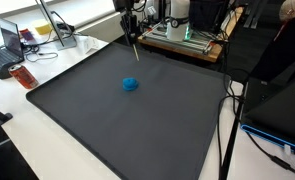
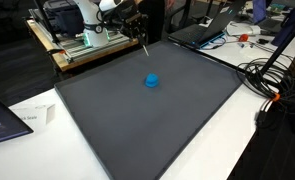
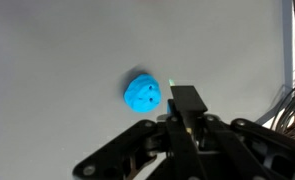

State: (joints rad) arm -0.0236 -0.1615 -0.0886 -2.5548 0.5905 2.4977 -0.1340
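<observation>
Gripper [image 1: 132,31] jaws closed on a thin stick [image 1: 136,50], pointing down. Blue lump [image 3: 142,93] lies free on the dark mat [image 1: 107,125], apart from the stick; no contact right now.

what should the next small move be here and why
Probably lower the thin pale stick a little toward the small round blue lump. The fingers look shut on the stick, and in both exterior views its tip hangs above the dark grey mat, clear of the lump.
</observation>
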